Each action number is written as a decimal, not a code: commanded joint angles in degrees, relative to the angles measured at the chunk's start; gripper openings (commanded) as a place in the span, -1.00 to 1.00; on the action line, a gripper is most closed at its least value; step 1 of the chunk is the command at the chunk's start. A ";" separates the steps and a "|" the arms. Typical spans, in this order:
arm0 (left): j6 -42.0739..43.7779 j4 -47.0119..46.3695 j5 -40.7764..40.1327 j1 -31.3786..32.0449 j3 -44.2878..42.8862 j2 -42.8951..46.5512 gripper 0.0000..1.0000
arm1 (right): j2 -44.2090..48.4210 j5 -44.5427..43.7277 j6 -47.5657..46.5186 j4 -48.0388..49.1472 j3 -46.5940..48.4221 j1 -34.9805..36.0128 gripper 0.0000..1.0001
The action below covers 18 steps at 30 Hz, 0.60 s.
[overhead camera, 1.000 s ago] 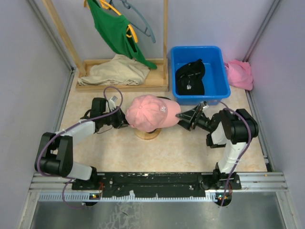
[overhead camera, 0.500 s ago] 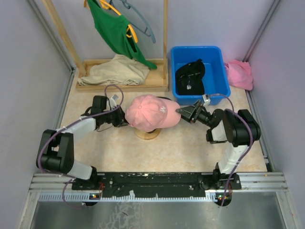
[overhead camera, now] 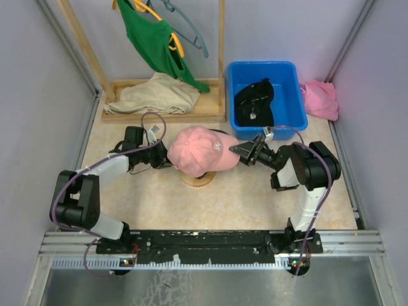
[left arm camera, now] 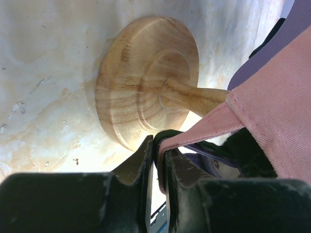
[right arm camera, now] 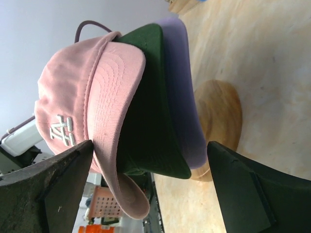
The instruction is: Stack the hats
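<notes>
A pink cap (overhead camera: 201, 150) sits on top of a black cap (right arm camera: 150, 107) and a lavender cap (right arm camera: 182, 97), all on a wooden stand (overhead camera: 196, 179). My left gripper (overhead camera: 163, 158) is shut on the back edge of the pink cap (left arm camera: 218, 121), next to the stand's base (left arm camera: 141, 87). My right gripper (overhead camera: 245, 153) is open, its jaws spread on either side of the three stacked brims; the pink brim (right arm camera: 109, 107) lies nearest one finger (right arm camera: 53, 189). A second black cap (overhead camera: 255, 102) lies in the blue bin (overhead camera: 290, 121).
A bright pink cloth (overhead camera: 320, 99) lies right of the bin. A wooden rack (overhead camera: 159, 95) at the back holds a beige cloth (overhead camera: 153, 95) and a hanging green shirt (overhead camera: 156, 41). Walls close in on both sides.
My right gripper has moved left toward the caps' brims, closing in around them. My left gripper has kept its hold on the pink cap's back.
</notes>
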<state>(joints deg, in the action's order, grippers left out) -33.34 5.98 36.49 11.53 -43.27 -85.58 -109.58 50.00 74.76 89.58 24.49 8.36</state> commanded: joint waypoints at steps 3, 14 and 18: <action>1.41 1.33 -1.48 -0.10 -0.69 -1.27 -0.64 | 0.57 -0.19 6.37 9.12 1.87 3.37 0.98; 1.26 1.33 -1.39 -0.10 -0.86 -0.70 -0.63 | 6.35 1.93 6.68 3.34 0.47 2.10 -0.73; 1.49 2.45 -1.87 -0.27 -1.45 -0.06 -0.61 | 9.09 3.66 7.02 2.25 -0.89 -1.27 -1.00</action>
<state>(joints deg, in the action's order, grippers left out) -33.30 6.59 36.29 11.51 -43.27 -85.91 -104.55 52.16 81.56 89.49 24.38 9.82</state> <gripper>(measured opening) 0.184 0.030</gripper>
